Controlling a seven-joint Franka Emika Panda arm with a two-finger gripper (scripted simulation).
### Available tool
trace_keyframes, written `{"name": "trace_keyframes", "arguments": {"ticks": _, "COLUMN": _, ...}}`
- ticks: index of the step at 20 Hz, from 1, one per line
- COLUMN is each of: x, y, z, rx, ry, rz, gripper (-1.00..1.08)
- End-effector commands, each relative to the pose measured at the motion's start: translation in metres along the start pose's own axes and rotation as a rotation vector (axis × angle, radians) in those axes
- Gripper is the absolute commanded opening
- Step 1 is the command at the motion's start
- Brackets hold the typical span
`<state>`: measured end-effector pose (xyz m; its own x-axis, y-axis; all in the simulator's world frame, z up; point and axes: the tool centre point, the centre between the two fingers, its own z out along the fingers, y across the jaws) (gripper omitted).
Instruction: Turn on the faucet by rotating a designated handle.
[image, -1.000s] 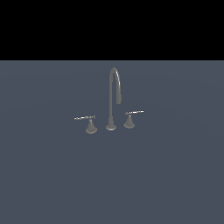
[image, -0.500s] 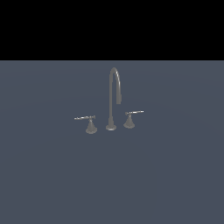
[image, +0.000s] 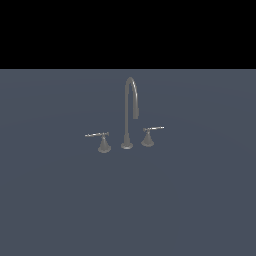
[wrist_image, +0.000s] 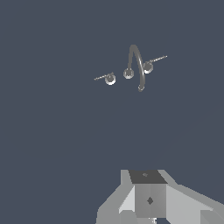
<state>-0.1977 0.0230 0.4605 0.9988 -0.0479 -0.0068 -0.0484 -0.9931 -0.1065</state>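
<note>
Nearest the wrist camera sits the boxy grey claw (wrist_image: 150, 205); whether it is open cannot be told, and it is well apart from everything. Farther off on the flat slate-blue desk (image: 190, 200) stands the small grey metal faucet (image: 129, 112), its long-barred grey lever handle (image: 100, 138) at the exterior view's left of the gooseneck spout.

Flat slate-grey floor (image: 60, 210), black backdrop (image: 128, 30)

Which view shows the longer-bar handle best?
The exterior view: the handle appears side-on, bar and flared base clear beside the spout. The wrist view sees it from above, small, base foreshortened.
</note>
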Motion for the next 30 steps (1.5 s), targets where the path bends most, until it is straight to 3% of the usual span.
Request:
{"name": "trace_keyframes", "arguments": {"ticks": 1, "x": 0.015, "y": -0.006, "z": 0.009, "rx": 0.020, "ry": -0.008, "rz": 0.042, "gripper": -1.00}}
{"name": "trace_keyframes", "arguments": {"ticks": 8, "x": 0.063, "y": -0.026, "z": 0.048, "rx": 0.073, "ry": -0.039, "rz": 0.204, "gripper": -1.00}}
{"name": "trace_keyframes", "arguments": {"ticks": 15, "x": 0.109, "y": -0.046, "z": 0.096, "rx": 0.099, "ry": -0.072, "rz": 0.387, "gripper": -1.00}}
{"name": "trace_keyframes", "arguments": {"ticks": 22, "x": 0.147, "y": -0.063, "z": 0.154, "rx": 0.095, "ry": -0.095, "rz": 0.580, "gripper": -1.00}}
{"name": "trace_keyframes", "arguments": {"ticks": 30, "x": 0.182, "y": -0.078, "z": 0.226, "rx": 0.059, "ry": -0.096, "rz": 0.803, "gripper": -1.00}}
